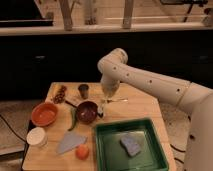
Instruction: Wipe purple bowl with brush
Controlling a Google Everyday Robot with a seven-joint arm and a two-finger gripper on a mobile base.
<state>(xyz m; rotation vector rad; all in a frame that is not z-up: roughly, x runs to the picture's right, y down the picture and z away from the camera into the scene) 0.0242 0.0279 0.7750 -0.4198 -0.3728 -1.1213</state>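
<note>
The purple bowl point(86, 112) sits near the middle of the wooden table point(145, 107), dark and glossy inside. My gripper point(108, 94) hangs down from the white arm just right of the bowl's right rim. A small pale bit that looks like the brush point(100, 111) shows right under the gripper, against that rim. Whether it is held is not visible.
An orange-red bowl point(44, 114) stands left of the purple one and a small dark cup point(83, 91) behind it. A silvery utensil point(118, 100) lies to the right. The green tray point(107, 150) holds a blue-grey sponge point(130, 146). A white cup point(36, 136), grey cloth point(70, 141) and orange fruit point(82, 151) lie front left.
</note>
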